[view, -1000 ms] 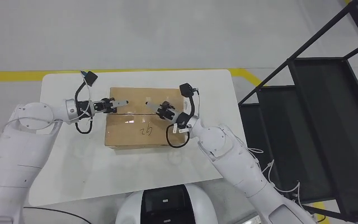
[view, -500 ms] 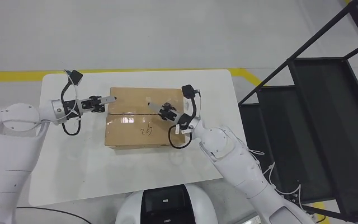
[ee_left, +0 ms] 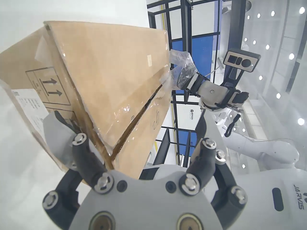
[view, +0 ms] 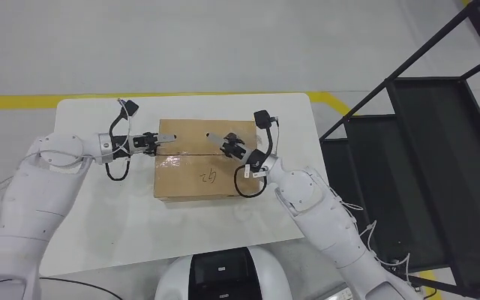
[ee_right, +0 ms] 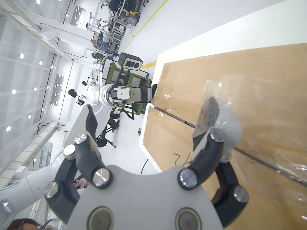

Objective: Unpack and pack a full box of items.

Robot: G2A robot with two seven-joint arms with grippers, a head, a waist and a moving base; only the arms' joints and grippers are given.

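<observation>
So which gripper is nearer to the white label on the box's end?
Left. The left gripper is beside the label; the right gripper is over the box top.

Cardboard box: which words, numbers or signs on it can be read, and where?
"42": handwritten number on the cardboard box top flap, as best it reads.
Two-arrow sign on its end wall: a symbol, no words.
White label beside it: print too small to read.

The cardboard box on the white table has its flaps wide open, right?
No. The cardboard box on the white table has its flaps folded shut, not wide open. The top view shows them lying flat and meeting along the middle seam.
</observation>
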